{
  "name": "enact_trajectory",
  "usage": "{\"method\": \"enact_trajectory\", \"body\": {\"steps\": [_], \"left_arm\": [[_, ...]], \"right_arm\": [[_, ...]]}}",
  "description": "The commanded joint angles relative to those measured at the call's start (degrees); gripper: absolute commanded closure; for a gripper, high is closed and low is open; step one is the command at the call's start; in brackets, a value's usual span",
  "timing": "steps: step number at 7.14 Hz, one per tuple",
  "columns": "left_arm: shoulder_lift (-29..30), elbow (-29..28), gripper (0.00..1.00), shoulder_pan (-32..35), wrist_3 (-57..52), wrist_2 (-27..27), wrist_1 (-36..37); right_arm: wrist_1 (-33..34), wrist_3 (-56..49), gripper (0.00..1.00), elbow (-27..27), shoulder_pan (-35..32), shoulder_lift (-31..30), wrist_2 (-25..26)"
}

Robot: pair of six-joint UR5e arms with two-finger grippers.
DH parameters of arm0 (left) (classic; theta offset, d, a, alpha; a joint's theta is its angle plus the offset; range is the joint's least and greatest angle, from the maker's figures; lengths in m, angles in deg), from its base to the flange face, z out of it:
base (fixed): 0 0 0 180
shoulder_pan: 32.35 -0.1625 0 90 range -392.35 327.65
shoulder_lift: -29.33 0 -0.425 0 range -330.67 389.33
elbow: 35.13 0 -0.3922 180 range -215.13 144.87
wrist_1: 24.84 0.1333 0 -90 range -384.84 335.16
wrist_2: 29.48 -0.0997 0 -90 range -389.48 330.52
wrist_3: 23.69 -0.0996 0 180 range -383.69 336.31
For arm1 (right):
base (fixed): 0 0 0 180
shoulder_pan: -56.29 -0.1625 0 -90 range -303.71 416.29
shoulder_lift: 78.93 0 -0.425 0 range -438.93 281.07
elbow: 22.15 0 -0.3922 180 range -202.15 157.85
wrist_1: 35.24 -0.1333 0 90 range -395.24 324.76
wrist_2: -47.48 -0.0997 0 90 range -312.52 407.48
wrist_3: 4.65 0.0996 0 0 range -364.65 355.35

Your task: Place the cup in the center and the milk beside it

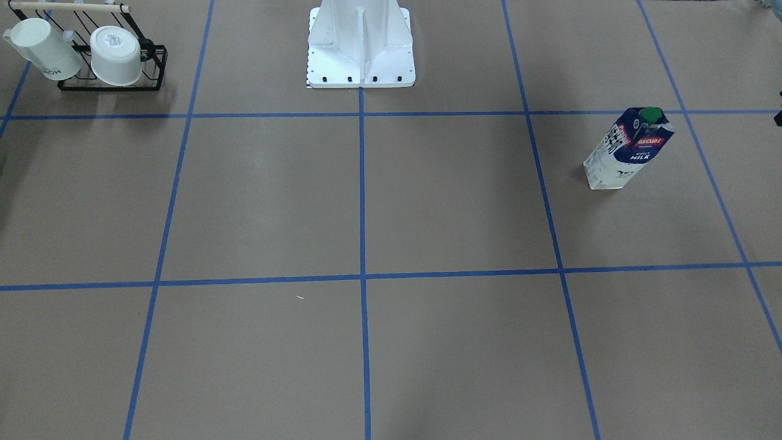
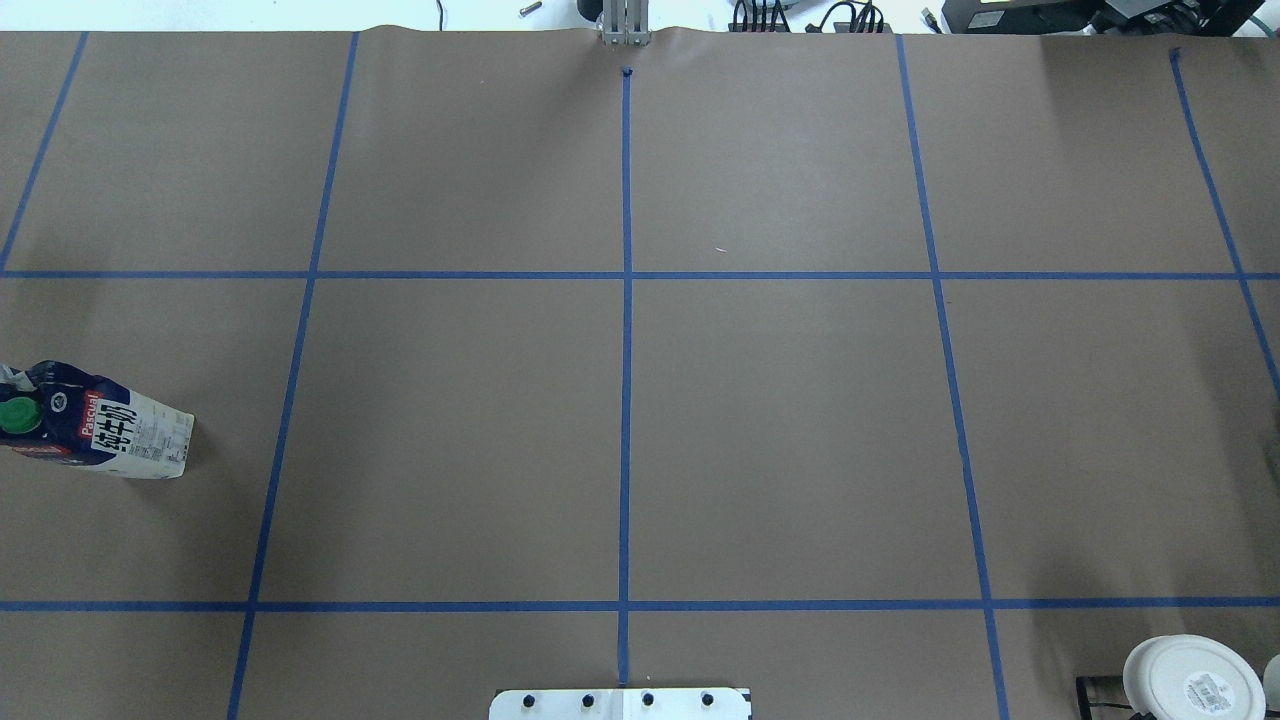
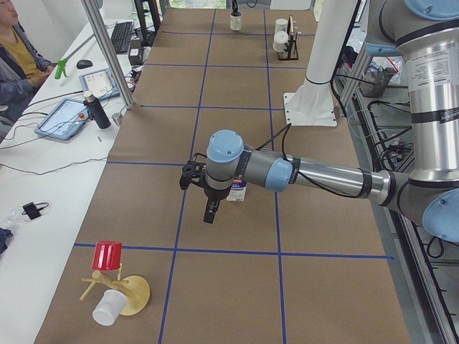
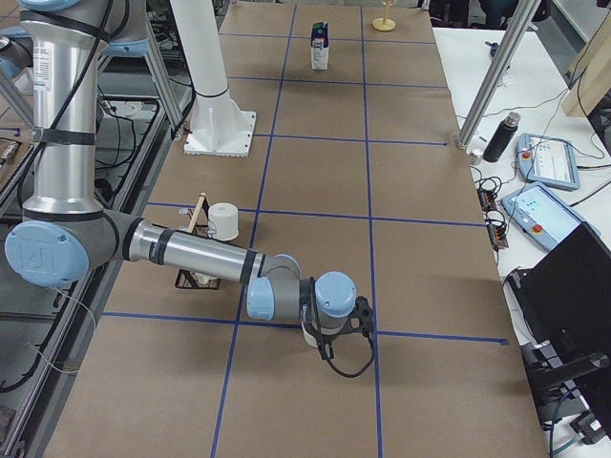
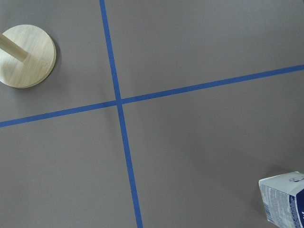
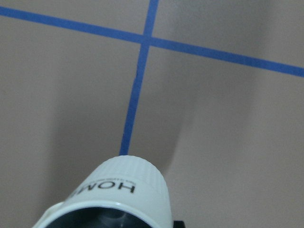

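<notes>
The cup, a white mug with "HOME" lettering (image 1: 43, 49), hangs tilted on a black wire rack (image 1: 156, 67) at the robot's right. A HOME mug (image 6: 116, 190) also fills the bottom of the right wrist view, close to the camera and above the table. A fingertip shows there, but I cannot tell if the mug is held. The milk carton (image 1: 629, 150) stands upright at the robot's left, also in the overhead view (image 2: 110, 430). My left gripper (image 3: 209, 213) hovers beside it. My right gripper (image 4: 329, 345) hovers beyond the rack. I cannot tell if either is open. The center (image 1: 361, 195) is bare.
A second white mug with a round base label (image 1: 116, 55) sits on the rack. The white robot base (image 1: 360, 55) stands at the table's back edge. A wooden stand with a red cup (image 3: 107, 254) stands past the milk. An operator's desk (image 3: 68, 115) runs along the far side.
</notes>
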Motion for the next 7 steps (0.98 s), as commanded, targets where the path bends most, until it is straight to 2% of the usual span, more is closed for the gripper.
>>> {"method": "enact_trajectory", "body": {"steps": [1,2,3,4,5,6,7], "left_arm": [[-1.8,-0.4,0.02,0.0,0.2,0.0,-2.6],[-2.1,-1.7,0.02,0.0,0.2,0.1,-4.3],[-2.1,-1.9,0.02,0.0,0.3,0.1,-4.9],[-2.0,-2.2,0.02,-0.1,0.2,0.1,-4.9],[-1.9,-2.0,0.02,-0.2,0.3,0.1,-4.9],[-1.7,-2.1,0.02,-0.2,0.3,0.1,-4.9],[-1.7,-1.9,0.02,-0.2,0.3,0.1,-4.9]], "right_arm": [[3.8,16.0,1.00,14.2,10.6,2.2,-0.8],[3.7,35.2,1.00,15.7,19.8,11.4,0.1],[4.1,51.1,1.00,15.2,30.7,21.4,6.1],[5.9,63.0,1.00,12.5,37.7,31.4,9.5],[6.0,68.3,1.00,6.2,41.6,41.1,10.3],[5.4,67.8,1.00,0.0,44.6,47.6,11.5],[4.9,60.1,1.00,-2.3,47.4,49.4,13.7]]}}
